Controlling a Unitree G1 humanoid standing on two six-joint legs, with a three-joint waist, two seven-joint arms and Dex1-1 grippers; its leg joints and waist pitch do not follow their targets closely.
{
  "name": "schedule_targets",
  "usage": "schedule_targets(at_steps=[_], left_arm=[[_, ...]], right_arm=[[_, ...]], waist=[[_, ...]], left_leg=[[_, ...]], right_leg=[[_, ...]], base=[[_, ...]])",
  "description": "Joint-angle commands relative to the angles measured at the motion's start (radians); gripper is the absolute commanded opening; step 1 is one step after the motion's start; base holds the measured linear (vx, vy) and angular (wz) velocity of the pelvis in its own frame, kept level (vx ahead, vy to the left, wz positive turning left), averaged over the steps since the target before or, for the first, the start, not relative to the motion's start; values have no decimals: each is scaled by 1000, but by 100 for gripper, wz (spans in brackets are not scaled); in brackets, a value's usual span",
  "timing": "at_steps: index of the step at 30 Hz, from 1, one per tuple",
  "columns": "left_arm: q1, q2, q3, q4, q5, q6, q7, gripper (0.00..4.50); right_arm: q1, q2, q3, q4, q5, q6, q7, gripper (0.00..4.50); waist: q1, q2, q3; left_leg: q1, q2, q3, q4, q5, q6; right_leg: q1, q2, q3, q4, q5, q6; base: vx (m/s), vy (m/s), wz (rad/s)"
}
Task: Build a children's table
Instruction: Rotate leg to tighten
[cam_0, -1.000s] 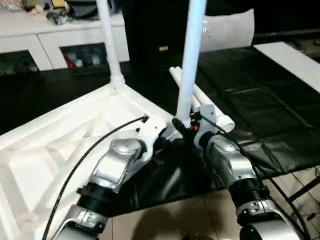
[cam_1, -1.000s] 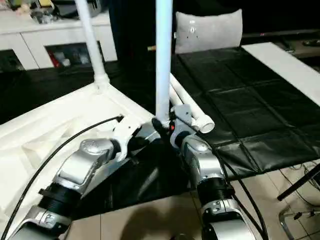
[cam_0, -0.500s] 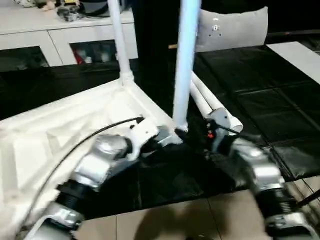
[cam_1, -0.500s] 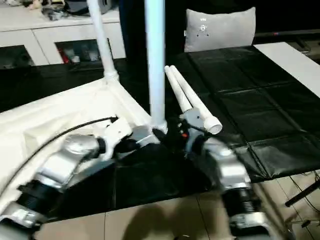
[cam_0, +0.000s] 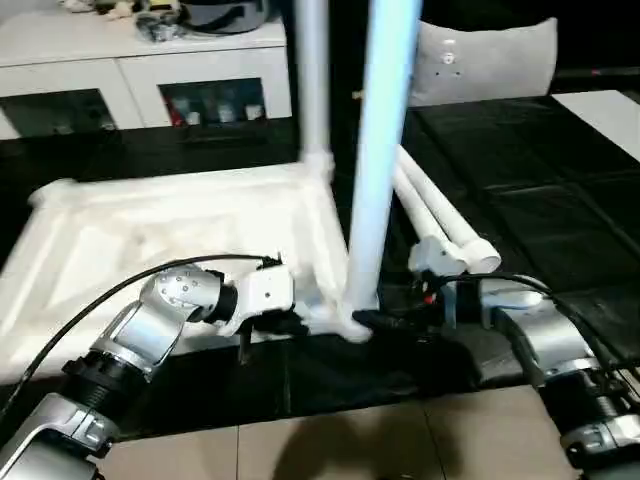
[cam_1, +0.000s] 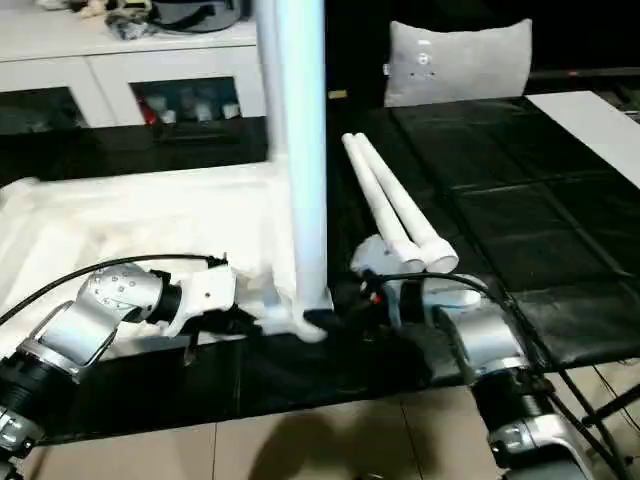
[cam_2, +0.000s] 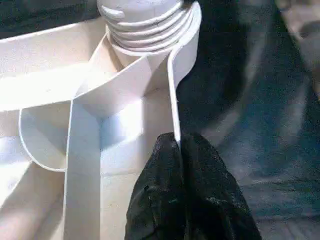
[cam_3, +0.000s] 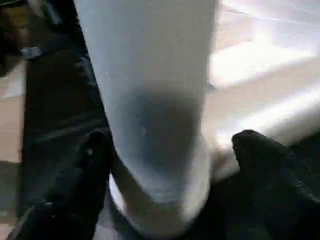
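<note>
The children's table top (cam_0: 180, 230) lies upside down on the black mat, ribs up. Two white legs stand upright in its corner sockets: the far leg (cam_0: 312, 80) and the near leg (cam_0: 385, 150). Two more legs (cam_0: 440, 220) lie side by side on the mat just right of it. My left gripper (cam_2: 176, 141) is shut on the thin rim wall of the top, close to the near leg's threaded socket (cam_2: 145, 25). At the base of the near leg, my right gripper (cam_3: 170, 170) is open, one finger (cam_3: 75, 190) on each side of the leg.
A white cabinet with glass doors (cam_0: 150, 60) runs along the back. A grey cushion (cam_0: 490, 60) leans at the back right, with a white board (cam_0: 610, 110) on the mat's right edge. Tiled floor (cam_0: 350, 440) lies in front of the black mat (cam_0: 560, 200).
The whole picture has swung, so the camera moved. My right forearm has swung out to the right while its gripper stays at the near leg's base. The left gripper keeps its hold.
</note>
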Motion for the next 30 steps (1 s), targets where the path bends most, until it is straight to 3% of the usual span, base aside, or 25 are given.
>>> schedule_targets(at_steps=[1,12,14,16,17,19,22,23,24,25,27,29,30], left_arm=[[0,4,-66,-2,9,-28,-64,0],[-10,1,-67,36,10,-74,-99,0],[-5,1,-64,33,5,-65,-101,0],[3,0,-59,24,-5,-44,-99,0],[5,0,-57,21,-8,-38,-98,0],[27,-14,-31,-20,-40,35,-72,0],[42,-38,3,-57,-56,133,-12,0],[42,-38,3,-57,-56,133,-12,0],[46,-81,42,-77,-64,232,75,0],[48,-103,62,-85,-70,276,119,0],[45,-140,91,-95,-75,331,185,0],[29,-244,155,-112,-78,454,340,0],[24,-268,168,-112,-75,470,374,0]], right_arm=[[-23,-4,3,13,-12,-2,7,368],[-27,-13,21,20,4,14,73,281],[-25,-10,17,20,15,25,78,270],[-17,-3,11,11,31,53,83,265],[-14,0,9,8,35,60,83,265],[-4,36,-4,-9,41,117,17,264],[-9,87,-21,-5,25,150,-93,262],[-9,87,-21,-5,25,150,-93,262],[-26,144,-48,18,15,159,-208,262],[-34,170,-60,29,11,165,-261,261],[-49,210,-85,49,11,180,-344,261],[-91,305,-146,104,10,220,-542,261],[-98,321,-157,114,8,226,-578,260]], waist=[[-4,-7,-55],[-1,-9,-58],[0,-14,-57],[2,-11,-57],[1,-16,-57],[1,-11,-57],[-11,-8,-53],[-17,-11,-49],[-23,-6,-44],[-32,-8,-39],[-48,-8,-38],[-62,-16,-40],[-76,-12,-42]], left_leg=[[-15,36,9,-80,-77,100],[-14,35,12,-77,-62,100],[-14,35,13,-78,-65,98],[-14,35,12,-78,-62,97],[-14,35,13,-78,-61,97],[-14,37,12,-79,-50,93],[-15,35,12,-83,-85,71],[-16,30,12,-86,-121,59],[-11,28,13,-87,-159,46],[-5,24,14,-86,-201,26],[-5,17,9,-84,-232,16],[-9,16,6,-83,-237,16],[-14,14,3,-81,-224,13]], right_leg=[[73,-63,66,-56,-246,-165],[74,-63,66,-56,-238,-162],[74,-63,66,-57,-252,-159],[73,-63,67,-57,-255,-158],[74,-62,67,-57,-254,-157],[73,-63,67,-54,-246,-161],[74,-63,66,-59,-279,-155],[75,-61,63,-68,-343,-133],[70,-61,62,-77,-410,-112],[66,-60,56,-89,-494,-87],[65,-60,46,-101,-566,-54],[66,-59,42,-102,-568,-45],[68,-60,40,-103,-558,-42]], base=[[0,0,0],[0,0,0],[0,0,0],[0,0,0],[0,0,0],[0,0,0],[0,0,0],[0,0,0],[0,0,0],[0,0,0],[0,0,0],[0,0,0],[0,0,0]])
